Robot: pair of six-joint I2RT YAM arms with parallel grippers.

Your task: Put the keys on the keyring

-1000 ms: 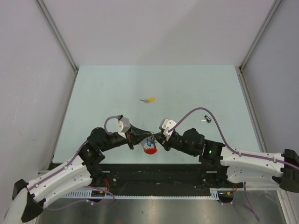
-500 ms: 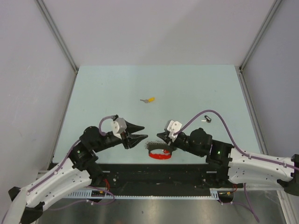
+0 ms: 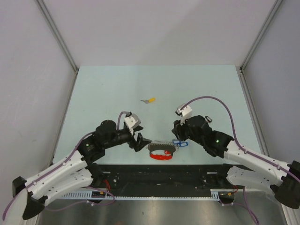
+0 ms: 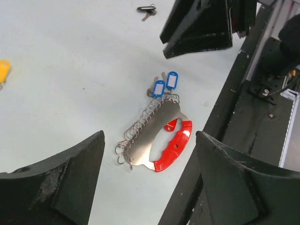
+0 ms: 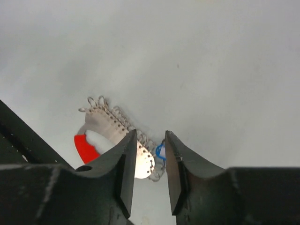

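Left end effector (image 3: pixel 142 140) hangs spread wide and empty beside the keyring (image 4: pixel 154 131), which lies on the bench (image 3: pixel 117 89), long axis left-to-right, blue keys (image 4: pixel 165 84) at its right end under the part-open, empty right end effector (image 5: pixel 149 136).

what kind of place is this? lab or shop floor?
Looks like a lab test cell: a pale table boxed in by plain white panels on aluminium posts, left arm and right arm bolted at its near edge, and only small props like a yellow-capped key.
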